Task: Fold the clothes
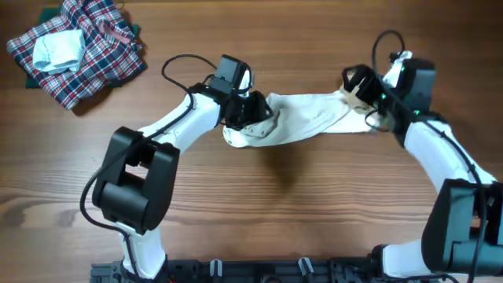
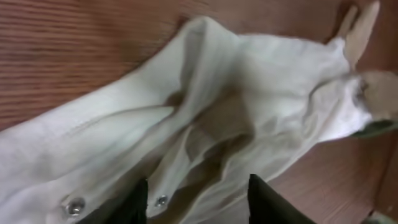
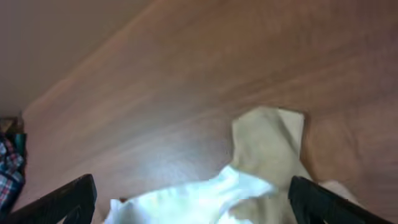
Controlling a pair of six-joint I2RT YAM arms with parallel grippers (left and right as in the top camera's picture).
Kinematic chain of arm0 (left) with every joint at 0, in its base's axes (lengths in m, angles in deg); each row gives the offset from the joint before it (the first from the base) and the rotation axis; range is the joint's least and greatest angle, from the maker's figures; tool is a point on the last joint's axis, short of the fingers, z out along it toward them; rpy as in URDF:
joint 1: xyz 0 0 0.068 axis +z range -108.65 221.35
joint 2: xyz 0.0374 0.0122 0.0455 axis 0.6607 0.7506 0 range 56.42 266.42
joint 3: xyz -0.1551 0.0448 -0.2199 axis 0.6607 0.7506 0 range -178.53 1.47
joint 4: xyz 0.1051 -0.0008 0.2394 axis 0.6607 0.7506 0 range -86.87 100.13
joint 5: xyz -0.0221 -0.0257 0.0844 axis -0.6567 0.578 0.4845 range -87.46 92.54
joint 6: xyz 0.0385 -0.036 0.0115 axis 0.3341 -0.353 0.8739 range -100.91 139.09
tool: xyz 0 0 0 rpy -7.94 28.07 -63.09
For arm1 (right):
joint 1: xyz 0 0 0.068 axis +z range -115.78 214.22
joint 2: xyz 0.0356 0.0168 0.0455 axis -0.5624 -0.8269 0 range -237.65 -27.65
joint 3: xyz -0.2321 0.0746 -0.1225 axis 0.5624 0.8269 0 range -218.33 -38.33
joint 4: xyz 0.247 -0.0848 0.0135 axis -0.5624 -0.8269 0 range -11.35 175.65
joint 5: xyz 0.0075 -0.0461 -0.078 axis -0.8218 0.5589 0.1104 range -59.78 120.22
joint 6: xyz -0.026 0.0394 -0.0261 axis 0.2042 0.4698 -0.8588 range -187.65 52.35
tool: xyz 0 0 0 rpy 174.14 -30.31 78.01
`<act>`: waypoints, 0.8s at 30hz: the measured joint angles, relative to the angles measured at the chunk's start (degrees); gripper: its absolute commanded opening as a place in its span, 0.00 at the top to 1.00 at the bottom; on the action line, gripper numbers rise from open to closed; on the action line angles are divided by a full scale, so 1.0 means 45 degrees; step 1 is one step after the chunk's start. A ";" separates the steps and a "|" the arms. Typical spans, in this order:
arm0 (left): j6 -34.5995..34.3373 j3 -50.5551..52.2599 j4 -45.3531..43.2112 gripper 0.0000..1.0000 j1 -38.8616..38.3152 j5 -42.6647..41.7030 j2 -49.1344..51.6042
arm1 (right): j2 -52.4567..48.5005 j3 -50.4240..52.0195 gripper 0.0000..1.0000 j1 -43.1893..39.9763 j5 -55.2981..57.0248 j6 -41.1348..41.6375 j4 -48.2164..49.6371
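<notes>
The clothes (image 1: 306, 118) are one small white garment with tan parts, stretched in a band across the middle of the wooden table. My left gripper (image 1: 250, 110) sits over its left end. In the left wrist view its fingers (image 2: 134, 202) stand apart, open, over rumpled white cloth (image 2: 249, 81) with metal snaps showing. My right gripper (image 1: 363, 98) is at the garment's right end. In the right wrist view its fingers (image 3: 68, 199) are spread wide, with a white fold (image 3: 186, 202) and a tan piece (image 3: 270, 140) lying loose between them.
A red-blue-white plaid heap (image 1: 90, 51) lies at the far left corner with a pale blue-white folded piece (image 1: 59, 49) on top. Its edge shows in the right wrist view (image 3: 7, 168). Bare wood surrounds the garment.
</notes>
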 measured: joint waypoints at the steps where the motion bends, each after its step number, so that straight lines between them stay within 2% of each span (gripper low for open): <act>1: 0.0311 0.0000 0.0005 0.35 -0.0112 -0.0015 -0.0068 | 0.0000 -0.0651 0.00 0.0000 0.0000 -0.0287 -0.0753; 7: 0.1112 0.0000 0.0024 0.32 -0.0641 0.0423 -0.0685 | 0.0000 -0.2953 0.01 0.0000 0.0194 -0.0913 -0.4012; 12: 0.1219 0.0000 0.0685 0.32 -0.0903 0.0486 -0.1151 | 0.0000 -0.3118 0.00 0.0000 0.0194 -0.0991 -0.7043; 14: 0.1112 0.0000 0.0719 0.26 -0.1156 0.0170 -0.1384 | 0.0000 -0.3118 0.00 0.0000 0.0194 -0.0831 -0.7689; 16: 0.0879 0.0000 0.0763 0.20 -0.1423 -0.0146 -0.1525 | 0.0000 -0.3118 0.01 0.0000 0.0194 -0.0597 -0.8116; 24: 0.0379 0.0000 0.0282 0.14 -0.2123 -0.0534 -0.1112 | -0.0112 -0.1928 0.05 0.0000 0.0194 -0.0228 -0.7368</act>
